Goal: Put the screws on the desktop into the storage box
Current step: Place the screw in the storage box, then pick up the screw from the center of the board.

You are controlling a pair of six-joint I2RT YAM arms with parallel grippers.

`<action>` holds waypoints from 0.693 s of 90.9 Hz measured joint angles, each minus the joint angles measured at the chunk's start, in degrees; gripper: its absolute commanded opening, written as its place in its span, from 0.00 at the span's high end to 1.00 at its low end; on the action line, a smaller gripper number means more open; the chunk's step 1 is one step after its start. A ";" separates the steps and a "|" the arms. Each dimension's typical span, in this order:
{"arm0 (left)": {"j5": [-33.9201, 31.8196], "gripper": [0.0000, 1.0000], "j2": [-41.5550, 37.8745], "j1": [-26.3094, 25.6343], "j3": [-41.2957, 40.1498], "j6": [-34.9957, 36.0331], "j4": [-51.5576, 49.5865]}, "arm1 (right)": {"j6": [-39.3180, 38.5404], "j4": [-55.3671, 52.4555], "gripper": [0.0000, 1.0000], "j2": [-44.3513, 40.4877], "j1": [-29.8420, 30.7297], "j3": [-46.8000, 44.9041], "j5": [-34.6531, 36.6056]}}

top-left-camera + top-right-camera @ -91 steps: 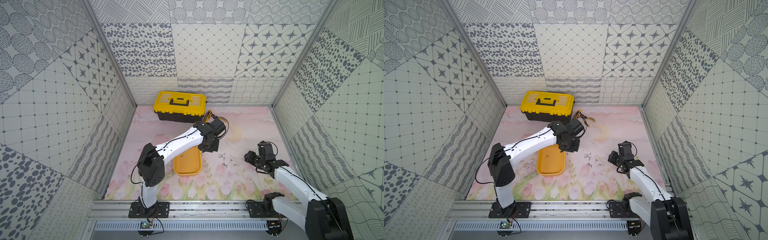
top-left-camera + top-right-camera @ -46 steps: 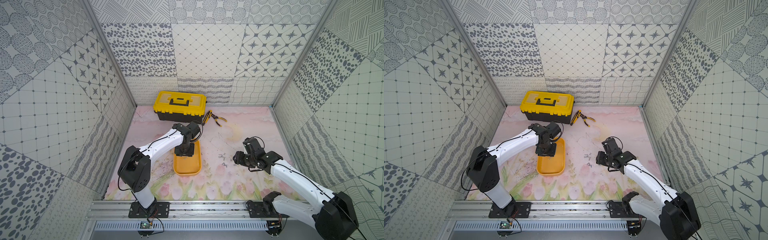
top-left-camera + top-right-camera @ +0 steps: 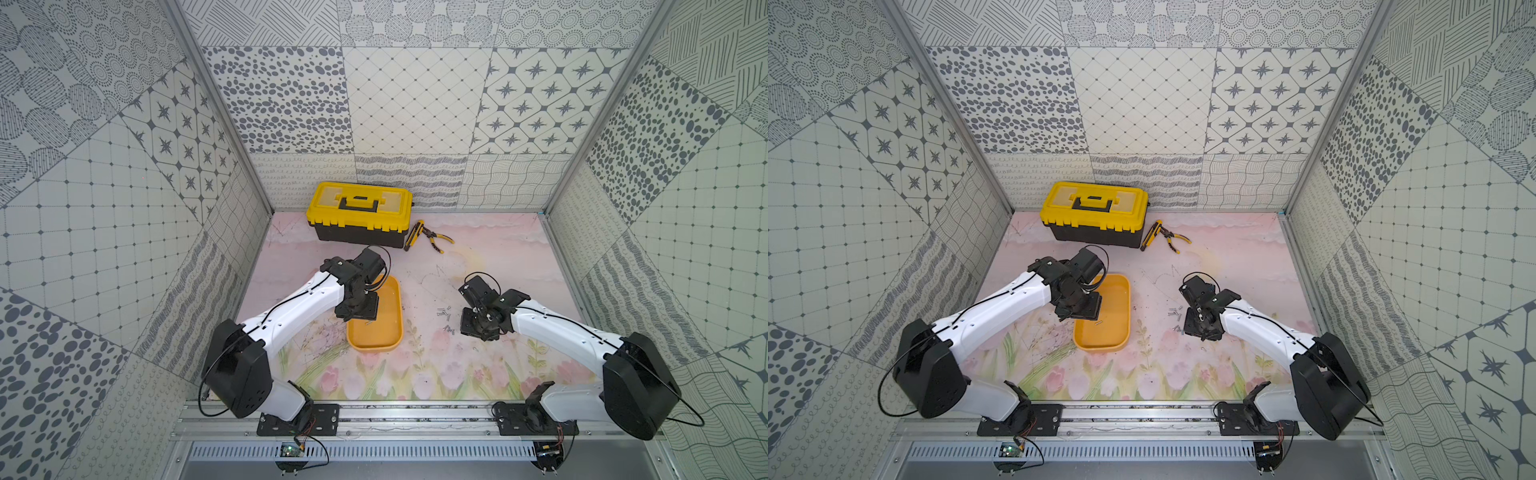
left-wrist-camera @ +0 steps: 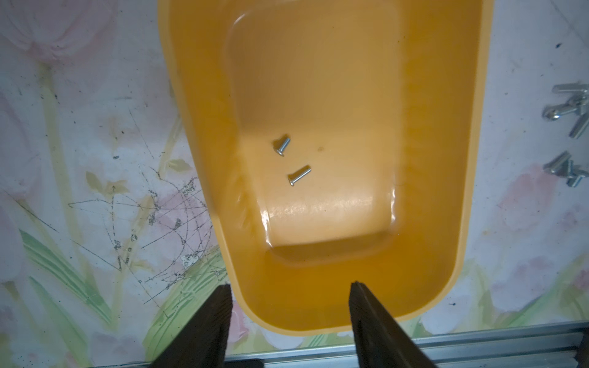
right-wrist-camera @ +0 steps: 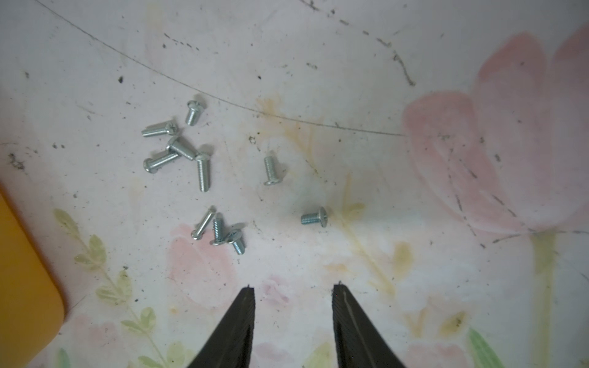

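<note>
The storage box (image 3: pixel 384 336) (image 3: pixel 1106 338) is a shallow yellow-orange tray on the pink desktop (image 3: pixel 490 266). Two screws (image 4: pixel 282 146) (image 4: pixel 299 176) lie on its floor (image 4: pixel 318 79). My left gripper (image 4: pixel 290 285) (image 3: pixel 357 309) hangs open and empty over the box's left edge. Several more screws (image 5: pixel 178 149) (image 3: pixel 444 311) (image 3: pixel 1175 312) lie loose on the desktop, right of the box, in two small clusters with two singles (image 5: pixel 271 170) (image 5: pixel 315 217) apart. My right gripper (image 5: pixel 294 286) (image 3: pixel 473 324) is open just right of them, with nothing between its fingers.
A yellow-and-black toolbox (image 3: pixel 359 216) stands at the back wall, with yellow-handled pliers (image 3: pixel 434 241) and a small yellow-black tool (image 3: pixel 412 236) beside it. Patterned walls close in the left, right and back. A metal rail (image 3: pixel 415 419) runs along the front edge.
My left gripper has swung from the middle of the desktop to over the storage box and opened. My right gripper has moved left to the loose screws, and its jaws have narrowed.
</note>
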 measured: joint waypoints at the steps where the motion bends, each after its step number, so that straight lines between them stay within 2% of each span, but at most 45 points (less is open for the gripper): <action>1: 0.04 0.36 -0.50 0.00 -0.37 0.04 0.04 | 0.17 0.00 0.59 0.28 0.02 0.09 0.17; 23: 0.79 0.37 -8.15 0.00 -7.02 1.05 1.79 | 0.55 -0.13 0.60 5.97 -0.87 1.84 2.14; 41: 0.94 0.37 -9.31 0.00 -8.24 1.09 2.43 | -0.11 0.13 0.59 8.50 -3.93 2.27 2.54; 63: 0.74 0.37 -9.64 0.00 -8.48 1.09 2.91 | -0.83 2.29 0.60 10.91 -4.74 2.40 1.05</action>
